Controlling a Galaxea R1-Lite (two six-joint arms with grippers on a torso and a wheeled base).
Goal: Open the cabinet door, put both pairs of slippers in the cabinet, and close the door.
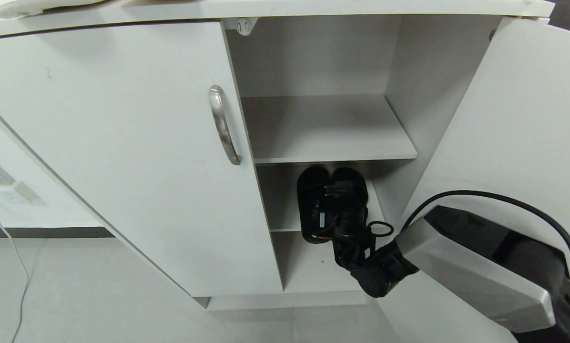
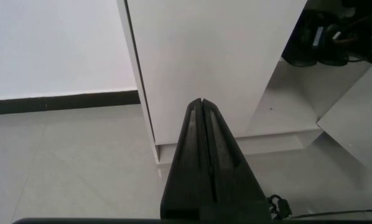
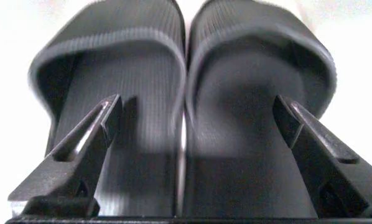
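The pair of black slippers [image 1: 330,200] lies side by side on the cabinet's lower shelf [image 1: 285,219], towards its right side, with the near ends just past the front edge. Bare shelf remains to their left. The right gripper [image 3: 198,102] is at the slippers with its fingers [image 3: 105,118] spread wide, one over each slipper. The right door [image 1: 504,119] stands wide open. The left door [image 1: 123,143] is shut. The left gripper [image 2: 201,102] hangs low before the cabinet's bottom edge, its fingers pressed together on nothing.
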